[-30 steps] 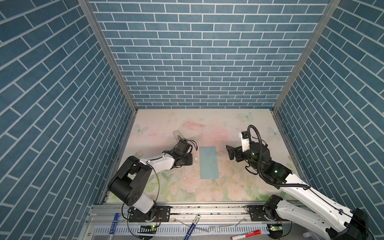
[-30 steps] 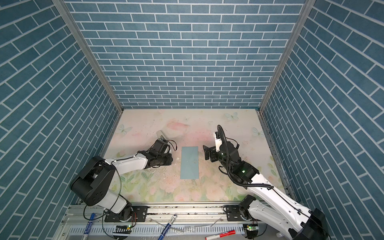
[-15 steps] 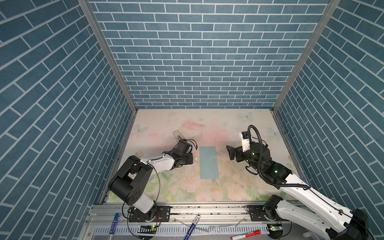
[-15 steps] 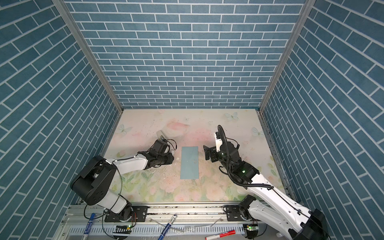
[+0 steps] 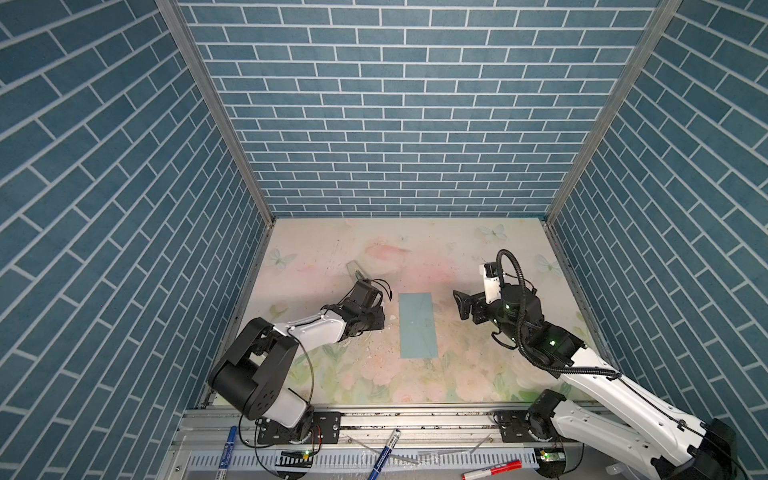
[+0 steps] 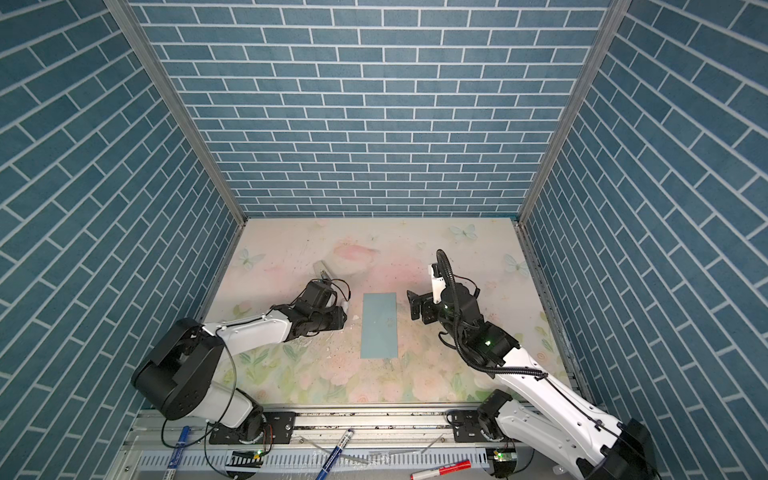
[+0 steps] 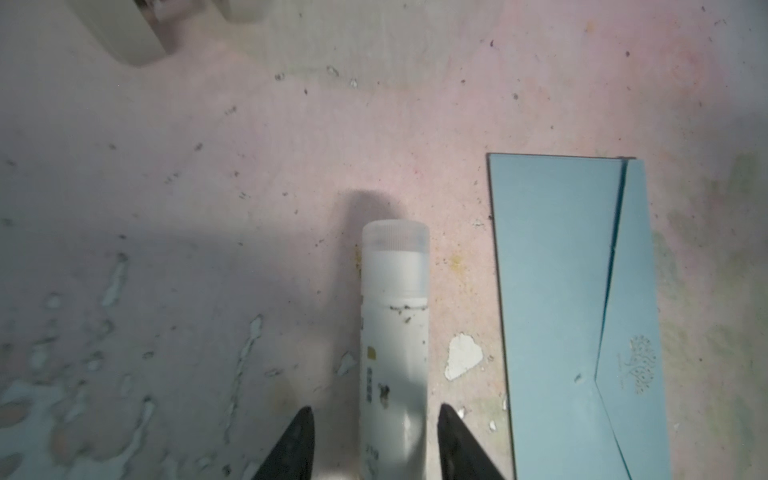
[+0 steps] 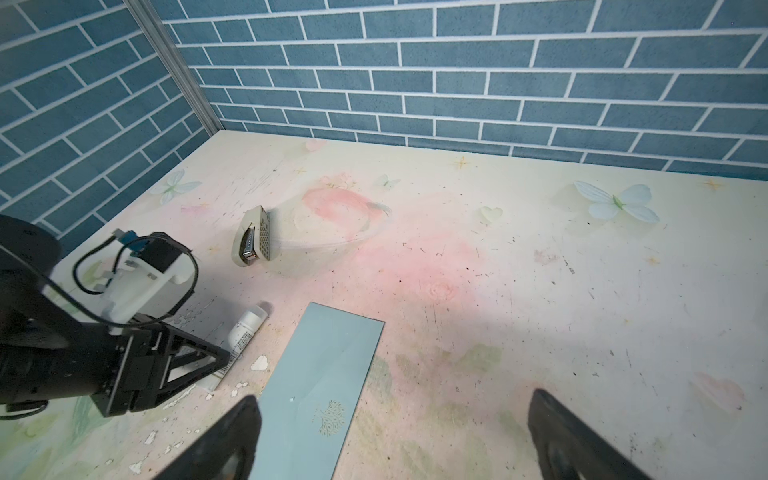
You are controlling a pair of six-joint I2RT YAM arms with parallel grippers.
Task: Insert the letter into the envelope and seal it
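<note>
Apparently the job is near its end. The long, narrow teal-blue paper envelope (image 5: 417,326) lies flat in the middle of the floral-printed surface (image 5: 457,257), between the two arms. In the left wrist view its pointed flap is folded down onto the body. No white, blue-bordered letter shows in any view, so I judge it is already inside. Whether the flap is actually stuck cannot be told; a firm press along it may be all that is left.

The left end effector (image 7: 374,409) sits low beside the envelope. Its jaws stand apart on either side of a white plastic glue-stick tube (image 7: 395,332) that lies capped on the surface, and they are not clamping it. The right end effector (image 8: 392,405) hovers on the envelope's other side, jaws spread wide and empty.

By count:
- one envelope
- no visible letter
- one glue stick, just beside the envelope but not touching it
- one beige stapler (image 8: 253,237) on its side, further back and well apart from the envelope
- two end effectors
</note>
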